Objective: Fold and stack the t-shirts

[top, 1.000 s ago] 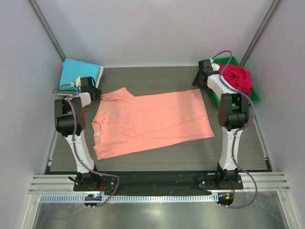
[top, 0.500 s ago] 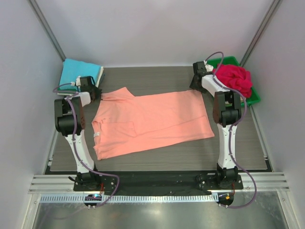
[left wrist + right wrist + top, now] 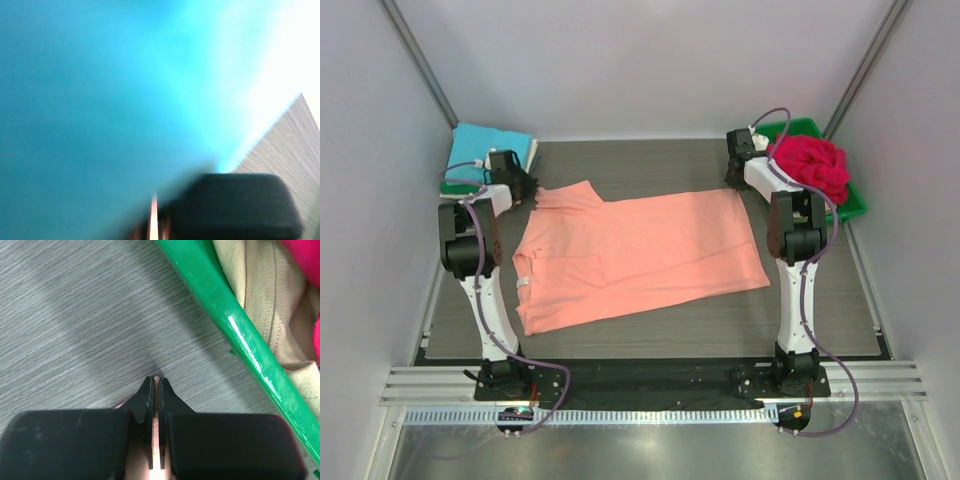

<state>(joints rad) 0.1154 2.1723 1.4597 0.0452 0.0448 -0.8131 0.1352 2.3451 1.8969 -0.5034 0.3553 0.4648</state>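
salmon t-shirt [image 3: 640, 255] lies flat mid-worktop [image 3: 650, 160]. collar points to 9 o'clock, hem to 3, so the long axis runs roughly 9-3, slightly skewed. right claw [image 3: 733, 172] is on the far hem corner at about 1 o'clock, closed to a slit on a thin salmon edge. left claw [image 3: 523, 188] is at the far sleeve corner near 11, beside the turquoise stack [image 3: 485, 148]. its wrist view is blurred, can't tell opening or grip. my read: lengthwise fold. raise both corners together at equal height, keep the far edge taut, carry toward 6, lay edge on edge. right pinch looks shallow, may slip.

Salmon-orange t-shirt [image 3: 640, 255], flat, centred
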